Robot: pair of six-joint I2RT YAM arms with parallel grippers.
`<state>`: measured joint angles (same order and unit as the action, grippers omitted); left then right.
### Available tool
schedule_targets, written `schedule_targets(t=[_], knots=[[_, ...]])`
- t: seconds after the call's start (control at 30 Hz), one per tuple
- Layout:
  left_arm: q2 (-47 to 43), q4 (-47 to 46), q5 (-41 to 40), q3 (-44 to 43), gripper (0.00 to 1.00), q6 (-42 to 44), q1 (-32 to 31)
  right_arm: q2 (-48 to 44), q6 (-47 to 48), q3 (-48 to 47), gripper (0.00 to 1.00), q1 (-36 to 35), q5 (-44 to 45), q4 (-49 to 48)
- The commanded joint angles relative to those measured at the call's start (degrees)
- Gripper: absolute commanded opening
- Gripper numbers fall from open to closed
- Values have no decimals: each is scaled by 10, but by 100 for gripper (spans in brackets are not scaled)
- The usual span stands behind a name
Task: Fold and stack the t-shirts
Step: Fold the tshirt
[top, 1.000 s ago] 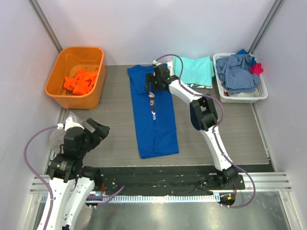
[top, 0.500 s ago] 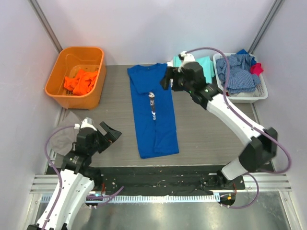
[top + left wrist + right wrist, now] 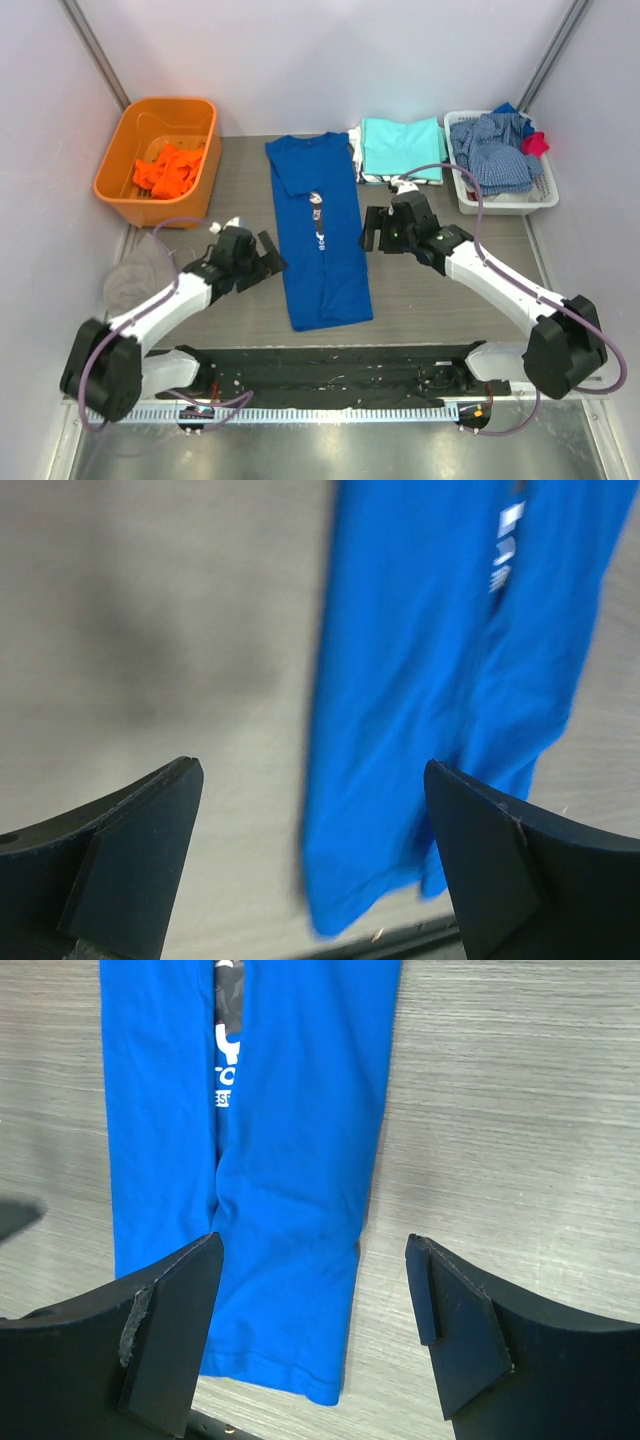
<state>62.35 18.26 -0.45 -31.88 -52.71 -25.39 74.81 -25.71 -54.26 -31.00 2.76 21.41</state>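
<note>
An orange tub [image 3: 112, 178] is set at the far left corner of the worktop [image 3: 450, 300], and a crumpled orange t-shirt [image 3: 168, 170] is held in it. A white basket [image 3: 503, 205] at the far right corner is filled with a blue-and-white checked garment [image 3: 492, 150] and a small red cloth [image 3: 537, 143]. A folded aqua t-shirt [image 3: 402, 147] is laid just beside the basket. The royal blue t-shirt [image 3: 320, 250] is spread flat mid-worktop, folded lengthwise into a narrow strip, collar toward the far edge, its print split by the central seam. The left gripper [image 3: 265, 260] and right gripper [image 3: 372, 230] are held released, nothing grasped, at either long side.
</note>
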Motion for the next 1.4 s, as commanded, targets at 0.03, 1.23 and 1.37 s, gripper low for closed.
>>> schedule_targets(t=[0.03, 1.23, 1.37], knots=[[134, -122, -38, -91, 99, 70, -44, -53, -21, 30, 82, -3, -2, -22], [12, -35, -265, 90, 75, -202, -364, -110, -29, 70, 82, -5, 5, 13], [15, -46, -259, 94, 62, -205, -364, -112, -29, 72, 82, -5, 6, 14]])
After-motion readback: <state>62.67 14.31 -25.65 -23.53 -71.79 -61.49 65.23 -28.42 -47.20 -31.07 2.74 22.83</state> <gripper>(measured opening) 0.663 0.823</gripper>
